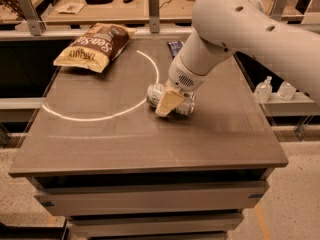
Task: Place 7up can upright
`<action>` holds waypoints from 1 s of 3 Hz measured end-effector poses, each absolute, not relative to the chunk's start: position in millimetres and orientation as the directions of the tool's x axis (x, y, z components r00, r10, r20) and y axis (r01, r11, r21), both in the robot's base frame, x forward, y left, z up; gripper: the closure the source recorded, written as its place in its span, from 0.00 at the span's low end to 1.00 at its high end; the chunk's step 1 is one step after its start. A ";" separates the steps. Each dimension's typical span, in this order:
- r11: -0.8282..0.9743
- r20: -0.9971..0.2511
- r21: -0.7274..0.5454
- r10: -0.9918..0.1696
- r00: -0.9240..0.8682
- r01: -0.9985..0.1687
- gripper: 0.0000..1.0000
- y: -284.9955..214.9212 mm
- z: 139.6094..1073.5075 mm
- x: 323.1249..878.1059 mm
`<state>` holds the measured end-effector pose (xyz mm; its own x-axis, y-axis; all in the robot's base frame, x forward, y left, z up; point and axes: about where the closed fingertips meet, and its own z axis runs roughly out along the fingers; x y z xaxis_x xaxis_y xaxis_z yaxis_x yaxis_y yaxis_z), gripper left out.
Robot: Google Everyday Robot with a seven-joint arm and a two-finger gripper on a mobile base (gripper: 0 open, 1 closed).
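The 7up can (155,95) lies on its side near the middle of the brown table (150,144), just right of a white arc marked on the top. Its silver-green body shows on both sides of my gripper (170,102). The gripper comes down from the white arm (235,29) at the upper right and straddles the can's middle. A cream-coloured finger (168,103) is just in front of the can's near side; the far finger is hidden behind the can. The can rests on the table top.
A brown-and-yellow chip bag (95,46) lies at the table's far left corner. A small dark packet (175,46) lies at the far edge, behind the arm. A bench with clutter stands behind the table. Plastic bottles (274,90) sit on a low shelf to the right.
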<state>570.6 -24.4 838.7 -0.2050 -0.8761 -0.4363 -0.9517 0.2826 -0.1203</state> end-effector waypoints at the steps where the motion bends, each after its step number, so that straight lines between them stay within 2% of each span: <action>1: 0.240 -0.469 -0.139 -0.870 -0.149 -0.961 0.70 -29.8 853.3 574.4; 2: 0.213 -0.510 -0.160 -0.854 -0.104 -0.964 0.94 -22.7 884.2 572.0; 3: 0.208 -0.589 -0.155 -0.804 -0.079 -0.966 1.00 -24.3 916.1 566.9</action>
<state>566.9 -24.3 916.1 -0.0793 -0.8042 -0.5890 -0.9657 0.2085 -0.1546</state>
